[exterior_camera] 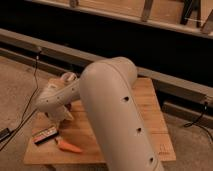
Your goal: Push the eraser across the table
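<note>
The eraser, a small flat dark block with a lighter top, lies near the front left corner of the light wooden table. My gripper hangs at the end of the pale arm, just above and to the right of the eraser, close to the tabletop. The arm's large upper link covers the middle of the table. The dark purple bowl is hidden.
An orange carrot lies just right of the eraser near the front edge. A black cable runs over the floor to the left of the table. A dark wall with a rail stands behind.
</note>
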### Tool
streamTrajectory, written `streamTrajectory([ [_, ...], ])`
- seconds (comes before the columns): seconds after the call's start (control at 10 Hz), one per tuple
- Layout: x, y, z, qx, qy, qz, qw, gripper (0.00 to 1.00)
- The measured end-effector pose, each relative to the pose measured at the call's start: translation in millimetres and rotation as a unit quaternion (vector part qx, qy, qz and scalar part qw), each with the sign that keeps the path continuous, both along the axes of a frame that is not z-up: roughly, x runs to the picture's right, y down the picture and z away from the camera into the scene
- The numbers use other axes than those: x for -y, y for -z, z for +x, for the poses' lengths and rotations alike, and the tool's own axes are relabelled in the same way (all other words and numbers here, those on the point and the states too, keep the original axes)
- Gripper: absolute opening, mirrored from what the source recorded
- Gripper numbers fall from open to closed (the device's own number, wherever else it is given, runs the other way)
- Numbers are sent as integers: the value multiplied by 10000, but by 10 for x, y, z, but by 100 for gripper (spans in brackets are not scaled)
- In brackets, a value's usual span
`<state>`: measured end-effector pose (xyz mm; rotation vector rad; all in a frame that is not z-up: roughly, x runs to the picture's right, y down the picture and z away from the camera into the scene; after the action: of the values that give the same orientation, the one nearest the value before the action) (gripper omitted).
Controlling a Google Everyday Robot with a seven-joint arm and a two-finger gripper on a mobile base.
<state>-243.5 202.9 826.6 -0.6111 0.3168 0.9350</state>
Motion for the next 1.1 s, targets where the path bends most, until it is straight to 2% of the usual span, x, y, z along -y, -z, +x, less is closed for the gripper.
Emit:
streamTrajectory([
  [0.6,-20,85,170,-213,-184,-33,9996,65],
  [1.1,-205,201,21,-59,-37,-135,9999,65],
])
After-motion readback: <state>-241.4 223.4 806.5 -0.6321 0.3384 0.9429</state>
